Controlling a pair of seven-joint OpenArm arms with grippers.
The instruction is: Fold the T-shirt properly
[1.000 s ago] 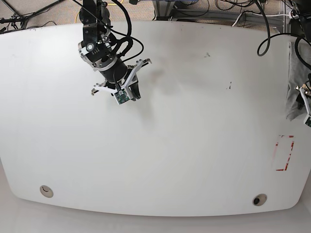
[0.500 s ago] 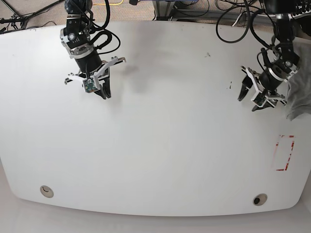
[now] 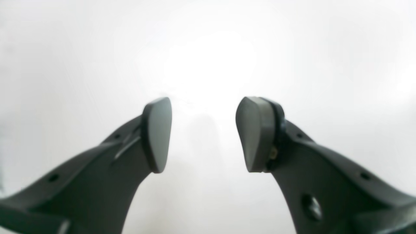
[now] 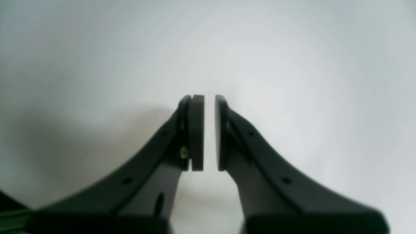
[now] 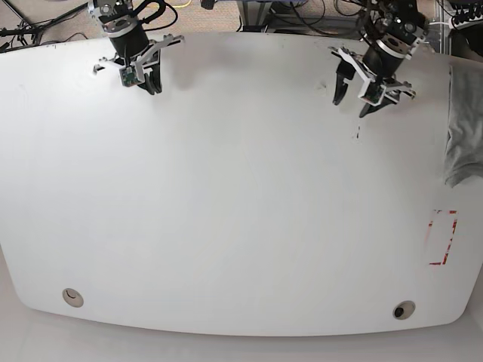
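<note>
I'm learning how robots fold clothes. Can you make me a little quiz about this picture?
1. True or false: the T-shirt lies spread out in the middle of the table.
2. Which gripper has its fingers wide apart? A) left gripper B) right gripper
3. Fill in: the red marking is near the table's ____ edge in the base view.

Key:
1. False. It is at the table's right edge in the base view.
2. A. In the wrist views, the left fingers stand apart; the right ones are nearly together.
3. Right.
</note>
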